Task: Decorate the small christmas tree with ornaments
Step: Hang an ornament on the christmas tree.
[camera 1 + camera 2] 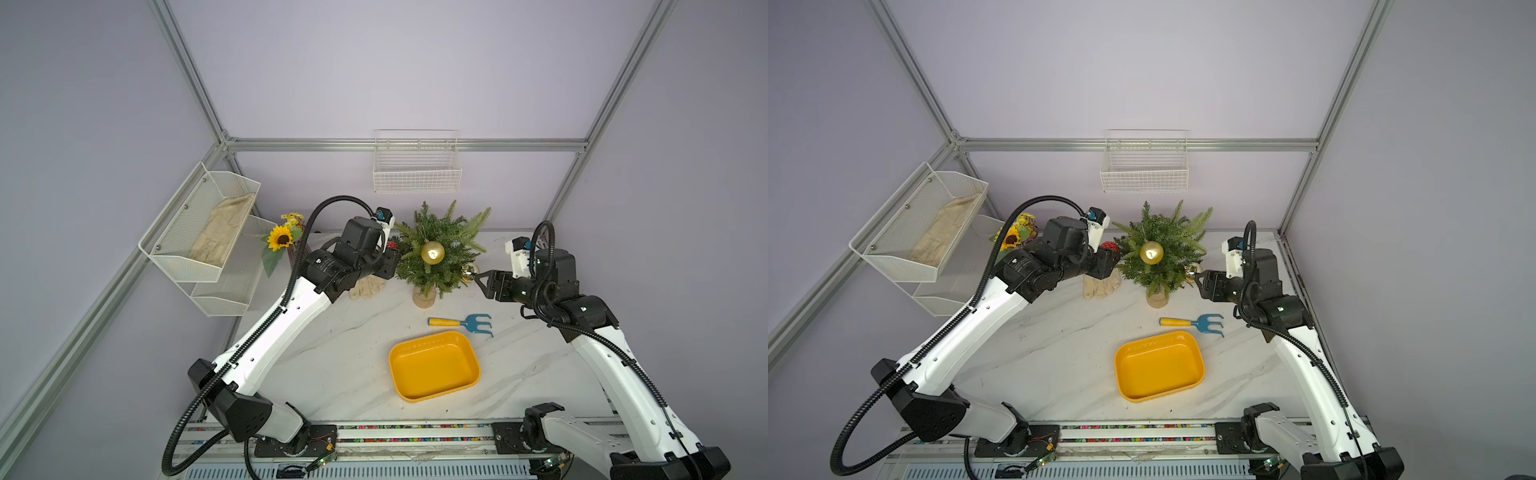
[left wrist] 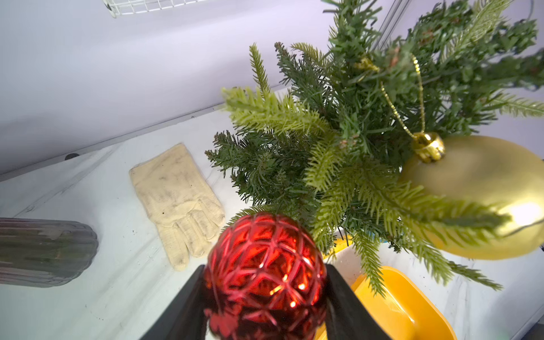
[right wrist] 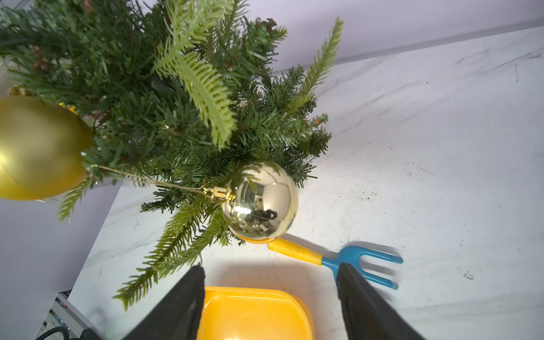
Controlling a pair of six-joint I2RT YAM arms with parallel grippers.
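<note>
Red ornament [image 2: 265, 273] gripped; wrist view only.

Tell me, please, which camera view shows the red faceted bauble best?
The left wrist view: the red faceted bauble fills the foreground, clamped in the left gripper beside the small christmas tree. In both top views only a red sliver of it shows. The right wrist view misses it.
</note>
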